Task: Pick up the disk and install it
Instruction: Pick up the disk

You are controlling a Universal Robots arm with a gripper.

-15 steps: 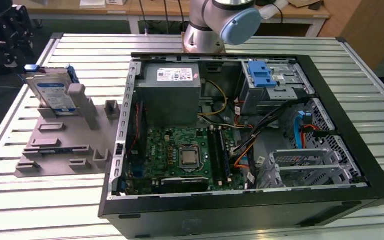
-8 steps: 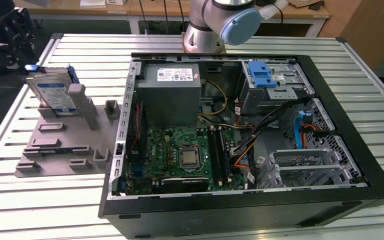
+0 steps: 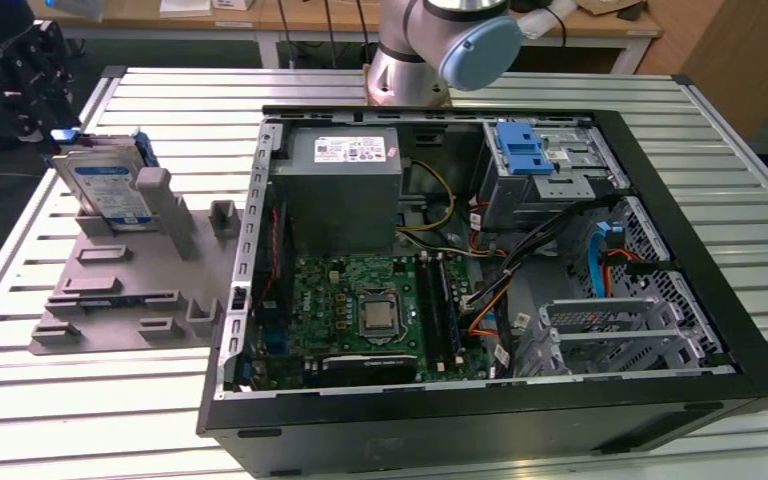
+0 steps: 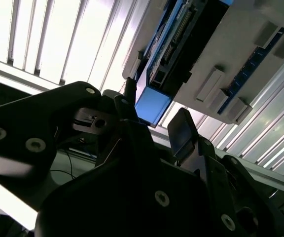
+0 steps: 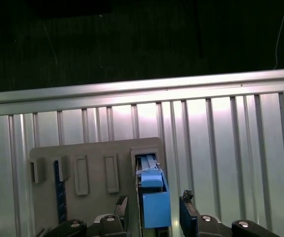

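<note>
The disk (image 3: 101, 186) stands upright in a slot of the grey holder (image 3: 117, 290) on the table, at the exterior view's left; it is silver with a white-and-blue label and a blue bracket. My gripper (image 3: 53, 128) is right at its upper far end. In the first wrist view the gripper (image 5: 154, 211) is open, one finger on each side of the disk's blue bracket (image 5: 155, 200), with small gaps. The second wrist view shows the same: the gripper (image 4: 154, 116) straddles the blue bracket end (image 4: 152, 106), and one fingertip (image 4: 181, 129) stands clear of it.
An open black computer case (image 3: 704, 300) fills the table's middle and right. It holds a grey power-supply box (image 3: 344, 170), a green motherboard (image 3: 364, 310) and a drive cage with a blue latch (image 3: 528, 150). The arm's base (image 3: 411, 60) stands behind the case.
</note>
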